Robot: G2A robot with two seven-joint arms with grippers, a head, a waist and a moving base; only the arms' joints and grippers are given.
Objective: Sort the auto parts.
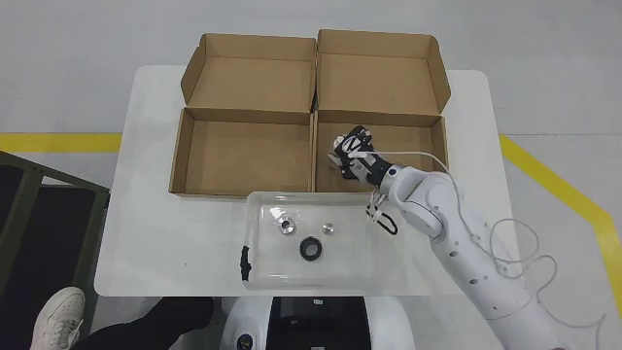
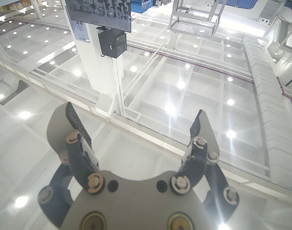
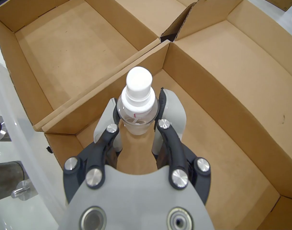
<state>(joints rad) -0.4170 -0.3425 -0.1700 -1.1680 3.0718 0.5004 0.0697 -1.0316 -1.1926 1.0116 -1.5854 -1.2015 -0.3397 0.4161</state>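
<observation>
Bottle (image 3: 139, 88) clamped, seemingly at shoulder, between right gripper (image 3: 138, 105) jaws.

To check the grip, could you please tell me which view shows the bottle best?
Right wrist view: the white-capped bottle, close up, gripped in the right tool. Top view gives a pale speck; left wrist view faces the ceiling.

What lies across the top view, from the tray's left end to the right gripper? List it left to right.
black strip → metal fitting → black ring → small silver part → right gripper, shut on a small bottle
</observation>
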